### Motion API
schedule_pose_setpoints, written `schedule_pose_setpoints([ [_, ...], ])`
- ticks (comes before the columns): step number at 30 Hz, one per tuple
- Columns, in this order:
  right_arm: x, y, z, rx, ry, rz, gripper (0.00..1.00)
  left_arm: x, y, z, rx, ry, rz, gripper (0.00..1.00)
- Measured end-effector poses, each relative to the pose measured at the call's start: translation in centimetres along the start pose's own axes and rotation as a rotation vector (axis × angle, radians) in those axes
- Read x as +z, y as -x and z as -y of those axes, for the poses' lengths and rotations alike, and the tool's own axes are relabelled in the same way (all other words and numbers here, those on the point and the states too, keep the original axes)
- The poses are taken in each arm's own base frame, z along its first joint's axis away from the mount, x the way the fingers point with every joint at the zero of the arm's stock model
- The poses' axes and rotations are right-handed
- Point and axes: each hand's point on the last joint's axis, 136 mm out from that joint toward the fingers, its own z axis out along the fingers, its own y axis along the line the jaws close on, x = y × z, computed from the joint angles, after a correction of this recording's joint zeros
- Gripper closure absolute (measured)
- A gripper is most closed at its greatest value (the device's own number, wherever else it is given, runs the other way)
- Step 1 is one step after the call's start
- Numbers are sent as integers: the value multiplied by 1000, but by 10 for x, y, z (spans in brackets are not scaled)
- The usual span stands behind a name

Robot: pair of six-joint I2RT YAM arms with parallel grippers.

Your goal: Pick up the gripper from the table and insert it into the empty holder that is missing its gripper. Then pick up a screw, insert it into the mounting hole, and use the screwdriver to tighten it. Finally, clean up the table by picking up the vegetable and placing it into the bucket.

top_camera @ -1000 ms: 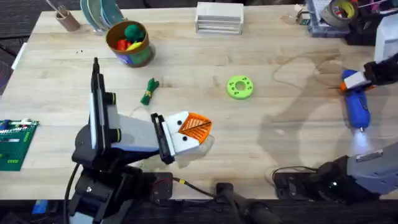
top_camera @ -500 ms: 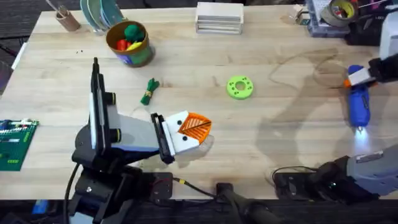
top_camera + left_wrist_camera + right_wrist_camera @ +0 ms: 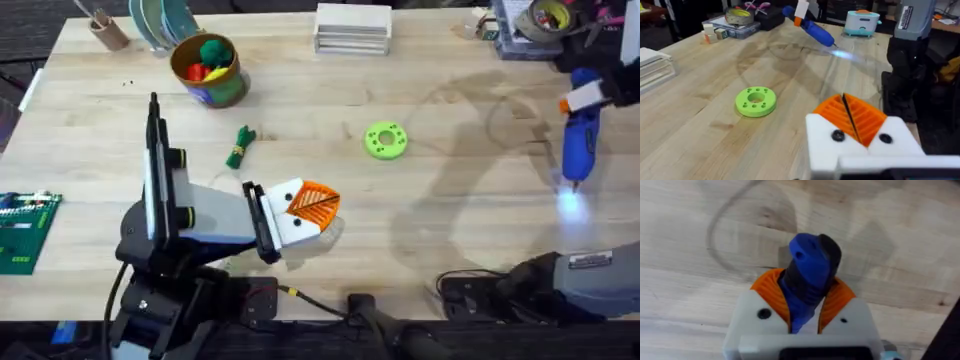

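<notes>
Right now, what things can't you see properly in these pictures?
- The screwdriver's tip: lost in its own light's glare, overhead.
- The bucket's inside: mostly hidden under toys, overhead.
- The screw: too small to find.
- The screwdriver's lower body: hidden between the right gripper's fingers, right wrist view.

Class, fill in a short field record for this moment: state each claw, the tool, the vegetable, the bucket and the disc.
right claw: shut on the chunky blue cylindrical screwdriver, held above the light wooden table, tip lit
left claw: shut, orange pads together, holding nothing
slender green toy vegetable: lying on the table, outside the bucket
green bucket with yellow-orange rim: holds toys
flat bright-green disc: mid-table
</notes>
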Motion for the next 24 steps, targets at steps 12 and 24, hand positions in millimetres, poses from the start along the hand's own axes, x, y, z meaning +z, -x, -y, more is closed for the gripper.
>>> schedule_pose_setpoints([
  [12, -91, 48, -41, -128, -65, 275, 781, 0, 0, 0, 0, 0, 0, 989],
  [24, -199, 48, -91, -205, -141, 551, 798, 0, 0, 0, 0, 0, 0, 989],
])
